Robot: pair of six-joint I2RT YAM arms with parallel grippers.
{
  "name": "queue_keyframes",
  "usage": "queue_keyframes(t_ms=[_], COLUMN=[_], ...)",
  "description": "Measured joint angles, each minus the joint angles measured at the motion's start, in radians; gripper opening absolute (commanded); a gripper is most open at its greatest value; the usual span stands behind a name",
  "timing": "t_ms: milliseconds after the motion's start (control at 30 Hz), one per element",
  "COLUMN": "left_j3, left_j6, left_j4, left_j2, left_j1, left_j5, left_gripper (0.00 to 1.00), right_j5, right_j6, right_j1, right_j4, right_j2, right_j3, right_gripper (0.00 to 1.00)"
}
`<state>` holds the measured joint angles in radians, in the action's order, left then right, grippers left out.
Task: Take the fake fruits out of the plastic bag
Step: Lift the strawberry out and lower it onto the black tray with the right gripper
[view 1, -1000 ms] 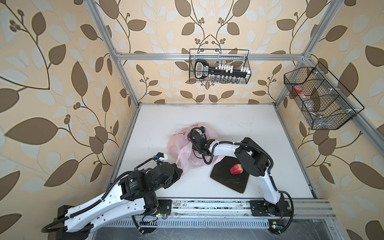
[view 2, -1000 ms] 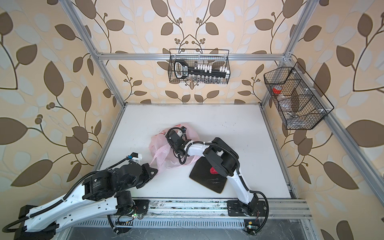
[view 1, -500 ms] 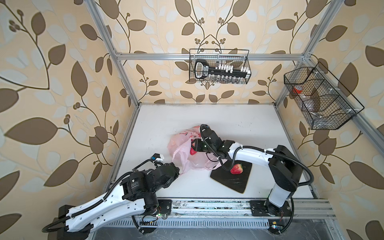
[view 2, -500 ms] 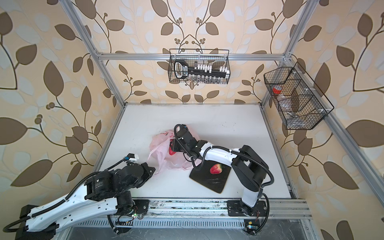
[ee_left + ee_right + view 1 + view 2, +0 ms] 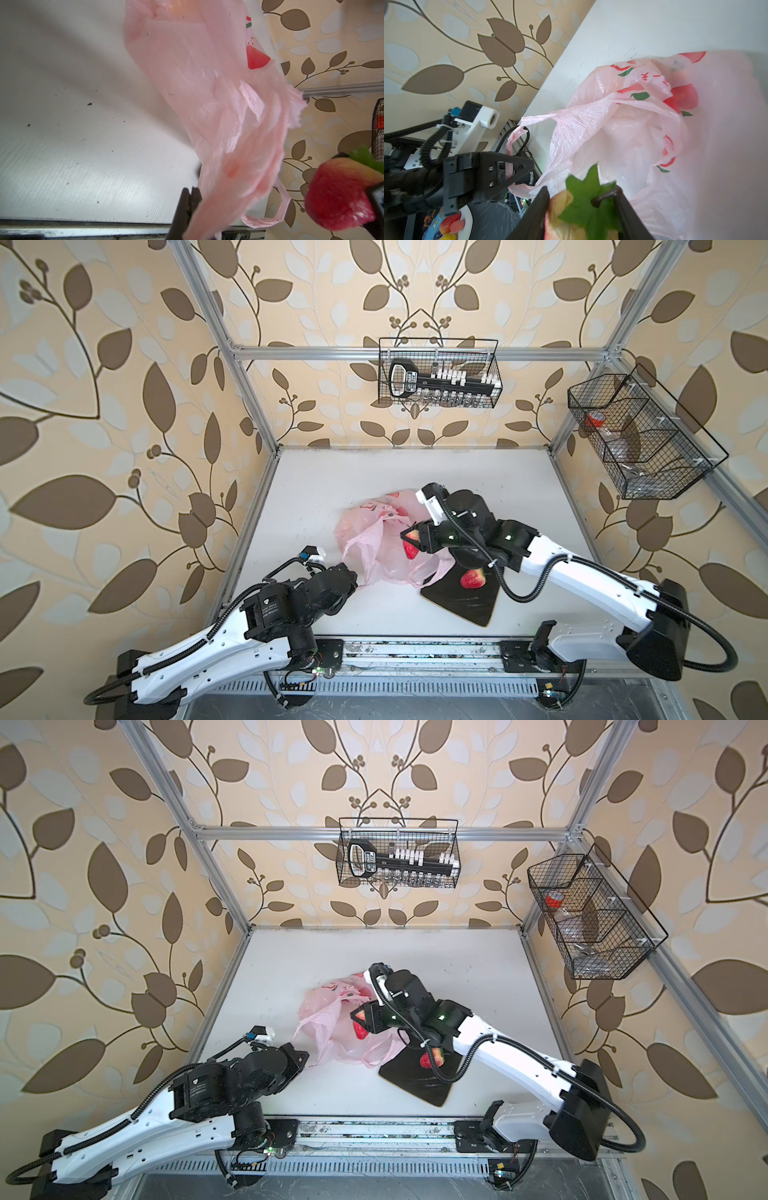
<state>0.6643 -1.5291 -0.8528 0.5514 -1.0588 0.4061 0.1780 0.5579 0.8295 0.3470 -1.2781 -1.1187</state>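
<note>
Earlier inside the plastic bag (image 5: 365, 531), right gripper (image 5: 409, 541) now grasps a strawberry (image 5: 411, 551); left gripper (image 5: 355, 577) seemingly clenches the bag.

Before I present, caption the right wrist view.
Right gripper clamps a green-leafed fake fruit by the pink plastic bag, whose handle the left gripper pinches.

Nothing fully legible. Thin pale pink plastic bag (image 5: 623, 128) carries small red characters (image 5: 647, 76), possibly Japanese, blurred.
</note>
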Motion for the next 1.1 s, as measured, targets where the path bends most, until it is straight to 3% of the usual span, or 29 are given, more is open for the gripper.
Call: queue_keyframes(t_ms=[133,267,367,600,933,1033,1100], left_j3=[-0.011,-0.024,-0.028,-0.032,-0.032,-0.032,-0.032], left_j6=[-0.001,-0.001,-0.001,-0.008,-0.017,-0.017,-0.017], left_j4=[0.015,0.024,0.034,0.036,0.035,0.034,0.034], left_j2=[0.000,0.000,0.000,-0.001,-0.005,-0.014,-0.018], left_j1=[0.000,0.000,0.000,0.000,0.000,0.000,0.000], left_j5=[0.015,0.031,0.044,0.044,0.044,0.044,0.044], left_gripper=[0.00,0.00,0.00,0.00,0.00,0.00,0.00], right_j5=[-0.058,-0.124,-0.167,-0.188,-0.190,-0.208,-0.220], right_j6=[0.039,0.098,0.131,0.161,0.154,0.152,0.150], right_j1=[-0.125,-0.301,-0.371,-0.381,-0.294,-0.289,-0.285], right_j4=[0.056,0.084,0.109,0.083,-0.037,-0.054,-0.069], right_j2=[0.126,0.262,0.280,0.148,-0.111,-0.139,-0.143], right_j3=[0.022,0.146,0.248,0.409,0.415,0.416,0.416], right_gripper=[0.30,0.30,0.30,0.30,0.31,0.35,0.43])
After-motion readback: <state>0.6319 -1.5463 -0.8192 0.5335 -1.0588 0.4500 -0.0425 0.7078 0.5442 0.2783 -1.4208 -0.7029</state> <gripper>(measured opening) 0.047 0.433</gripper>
